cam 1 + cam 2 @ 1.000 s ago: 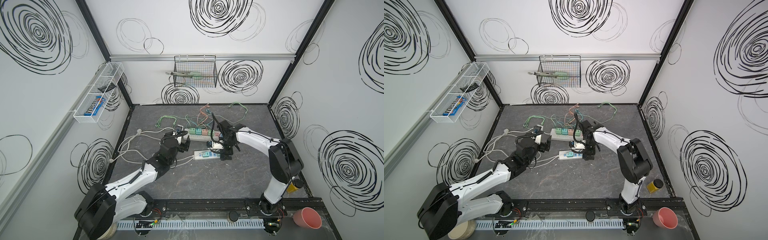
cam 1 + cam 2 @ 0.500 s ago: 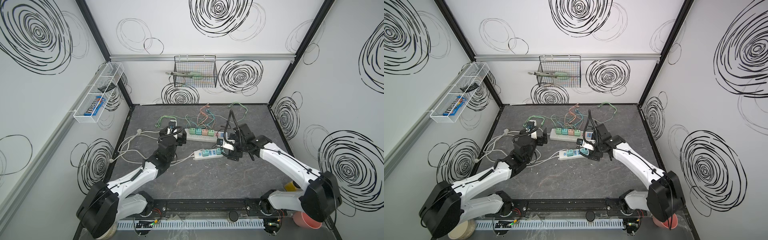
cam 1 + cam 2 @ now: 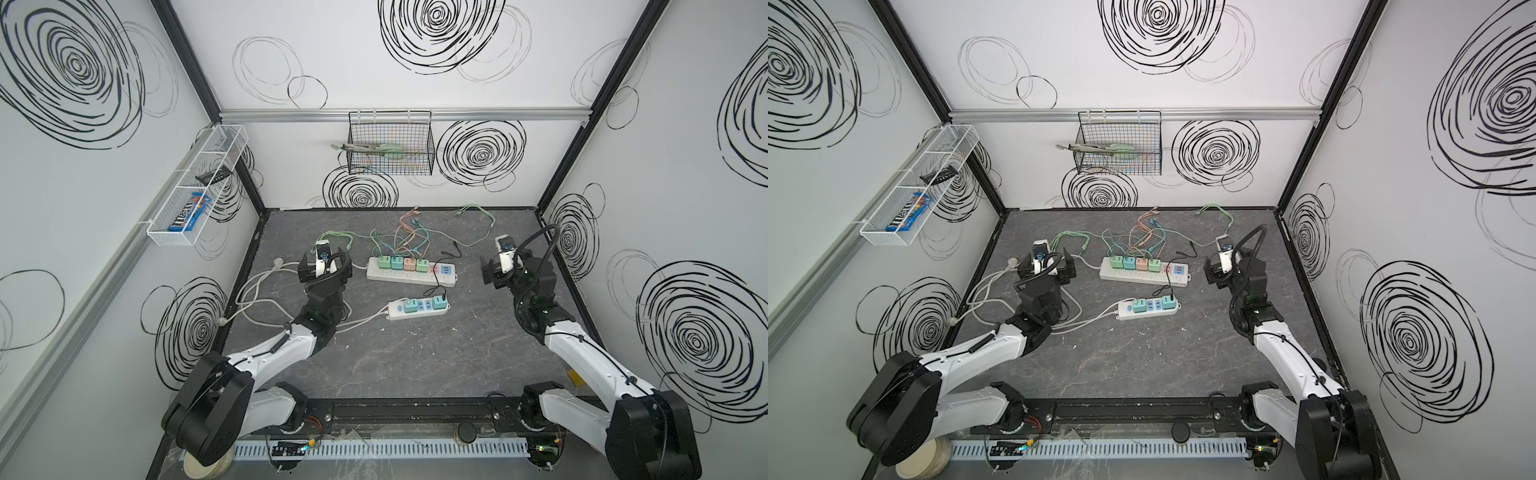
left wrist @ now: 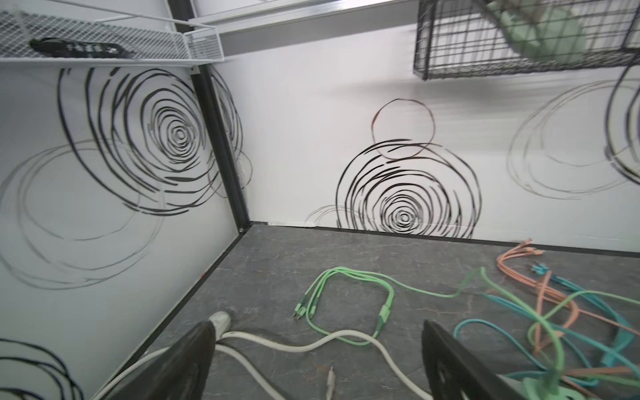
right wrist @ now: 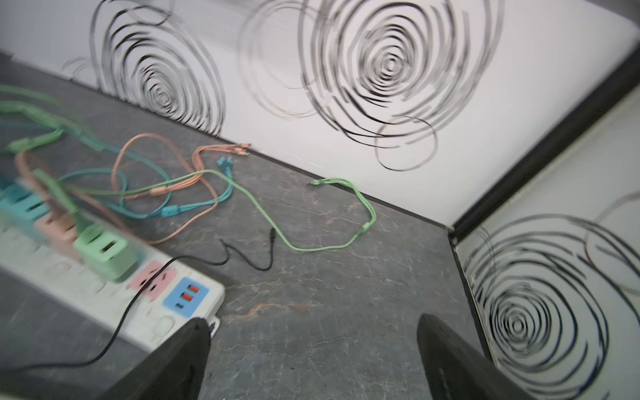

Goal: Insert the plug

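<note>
On the grey tabletop (image 3: pixel 415 361), the plug (image 3: pixel 437 302) looks seated in the near power strip (image 3: pixel 395 316). The left gripper (image 3: pixel 326 271) and right gripper (image 3: pixel 502 272) therefore hang wide open and empty, well apart.

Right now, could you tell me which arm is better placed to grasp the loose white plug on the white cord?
Left, probably: the open left gripper sits beside the white plug; the right gripper is across the grey table, past the long white power strip.

Cables (image 3: pixel 404 242) and power strips (image 3: pixel 411 273) crowd the back — the near floor (image 3: pixel 415 365) lies bare.
</note>
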`<control>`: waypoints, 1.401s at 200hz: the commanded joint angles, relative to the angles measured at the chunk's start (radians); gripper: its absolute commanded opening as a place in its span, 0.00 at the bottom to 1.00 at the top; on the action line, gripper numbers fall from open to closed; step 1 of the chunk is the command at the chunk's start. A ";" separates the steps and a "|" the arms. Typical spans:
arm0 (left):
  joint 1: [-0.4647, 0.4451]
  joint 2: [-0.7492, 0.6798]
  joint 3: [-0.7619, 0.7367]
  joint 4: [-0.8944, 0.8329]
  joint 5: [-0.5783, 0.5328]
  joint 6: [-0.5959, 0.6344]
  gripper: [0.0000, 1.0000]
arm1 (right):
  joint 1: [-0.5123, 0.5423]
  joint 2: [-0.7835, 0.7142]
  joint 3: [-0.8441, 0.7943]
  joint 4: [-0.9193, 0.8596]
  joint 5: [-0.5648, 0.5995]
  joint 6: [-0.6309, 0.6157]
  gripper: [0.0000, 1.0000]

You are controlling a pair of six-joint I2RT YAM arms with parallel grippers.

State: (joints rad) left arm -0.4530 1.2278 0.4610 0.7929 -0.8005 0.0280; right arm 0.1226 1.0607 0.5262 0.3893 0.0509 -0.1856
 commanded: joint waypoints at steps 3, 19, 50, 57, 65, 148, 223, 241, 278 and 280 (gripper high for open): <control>0.041 -0.017 -0.046 0.109 -0.114 0.016 0.96 | -0.097 0.004 -0.074 0.219 0.050 0.316 0.97; 0.060 -0.021 -0.083 0.132 -0.155 0.021 0.96 | -0.141 0.013 -0.107 0.248 0.088 0.382 0.97; 0.103 0.004 -0.155 0.176 -0.209 0.009 0.96 | -0.194 0.049 -0.139 0.244 0.182 0.488 0.97; 0.117 0.013 -0.165 0.168 -0.212 -0.010 0.96 | -0.198 0.057 -0.149 0.253 0.199 0.503 0.97; 0.131 0.024 -0.171 0.143 -0.214 -0.035 0.96 | -0.201 0.064 -0.159 0.262 0.217 0.513 0.97; 0.339 0.116 -0.150 0.143 0.262 -0.134 0.96 | -0.202 0.105 -0.175 0.280 0.227 0.486 0.97; 0.369 0.247 -0.271 0.551 0.547 -0.058 0.96 | -0.198 0.191 -0.159 0.347 0.204 0.474 0.97; 0.363 0.271 -0.291 0.616 0.519 -0.055 0.96 | -0.185 0.222 -0.144 0.368 0.194 0.434 0.97; 0.366 0.266 -0.292 0.614 0.481 -0.074 0.96 | -0.137 0.223 -0.143 0.394 0.203 0.355 0.97; 0.367 0.266 -0.292 0.613 0.481 -0.074 0.96 | -0.134 0.218 -0.150 0.406 0.207 0.351 0.97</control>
State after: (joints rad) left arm -0.0868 1.4944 0.1741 1.2812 -0.3050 -0.0406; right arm -0.0456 1.2972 0.3714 0.6952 0.2466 0.2348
